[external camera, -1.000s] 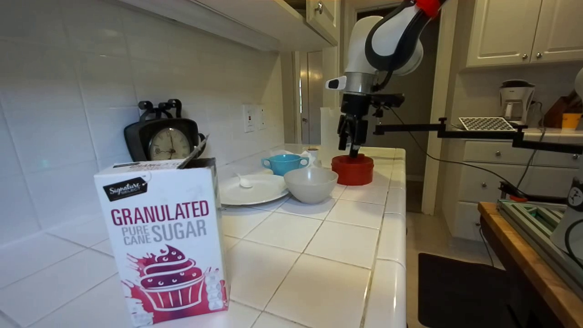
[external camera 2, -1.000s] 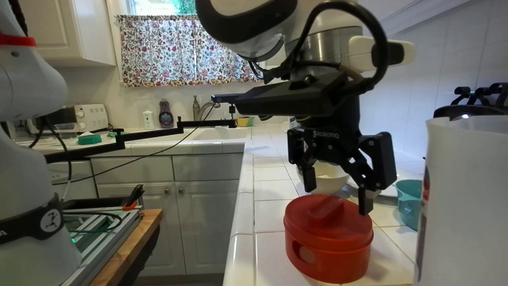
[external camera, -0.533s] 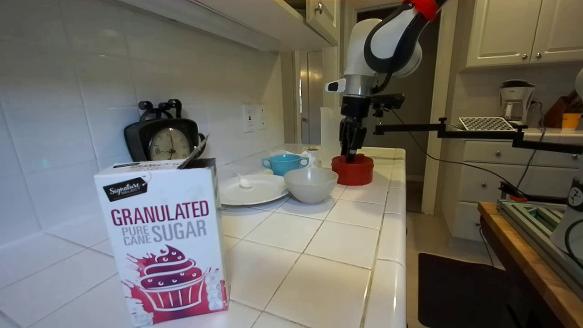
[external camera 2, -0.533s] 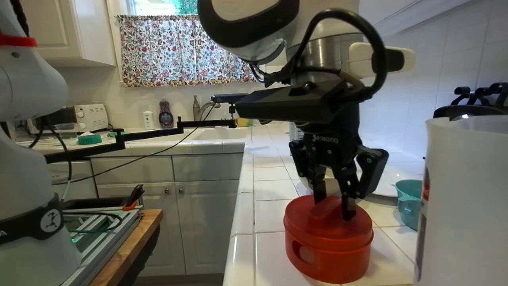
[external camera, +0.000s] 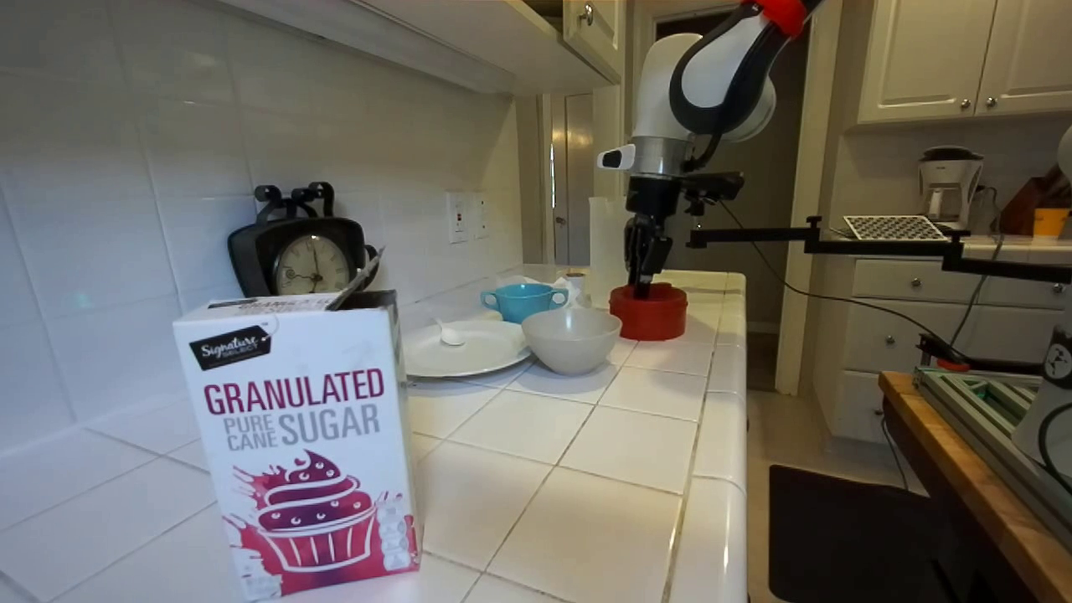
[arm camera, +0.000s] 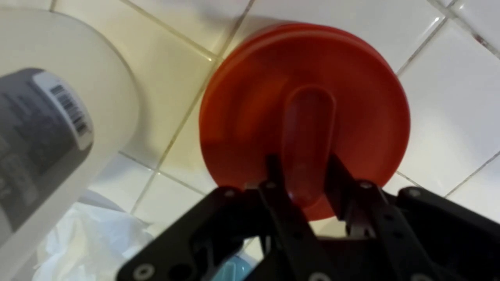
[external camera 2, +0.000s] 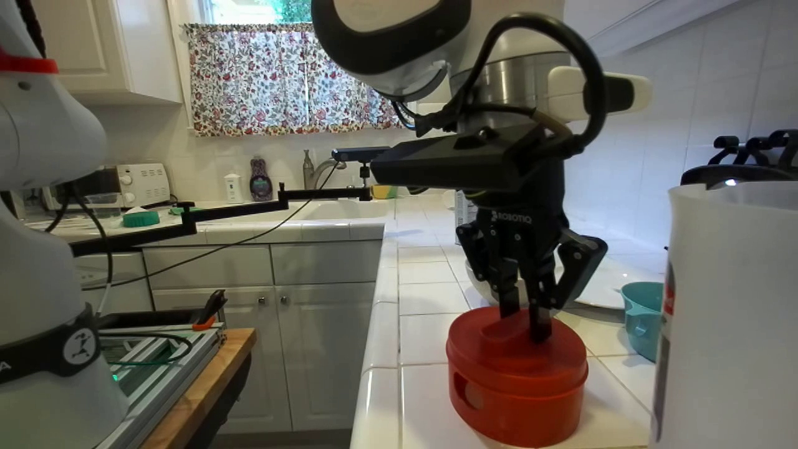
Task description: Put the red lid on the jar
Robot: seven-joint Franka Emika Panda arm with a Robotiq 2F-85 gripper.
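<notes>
The squat round red lid [external camera 2: 516, 380] sits on the tiled counter, with a raised ridge on its top, a seam below the rim and an oval cut-out in its side. My gripper [external camera 2: 525, 324] points down from above, shut on that ridge. In the wrist view one dark finger lies along each side of the ridge [arm camera: 308, 132]. The jar [external camera 2: 729, 312], tall and whitish with its top uncovered, stands beside the lid, apart from it. Its grey label [arm camera: 43, 136] with a barcode shows in the wrist view.
Close to the lid are a white bowl [external camera: 571, 342], a blue two-handled bowl [external camera: 523, 303] and a white plate [external camera: 477, 356]. Crumpled white material [arm camera: 90, 242] lies near the jar. A sugar box [external camera: 301, 444] stands farther along the counter, whose edge [external camera: 718, 519] runs beside everything.
My gripper has come down slightly, and its fingers have gone from wide apart to closed around the lid's ridge. The lid has shifted or turned a very little.
</notes>
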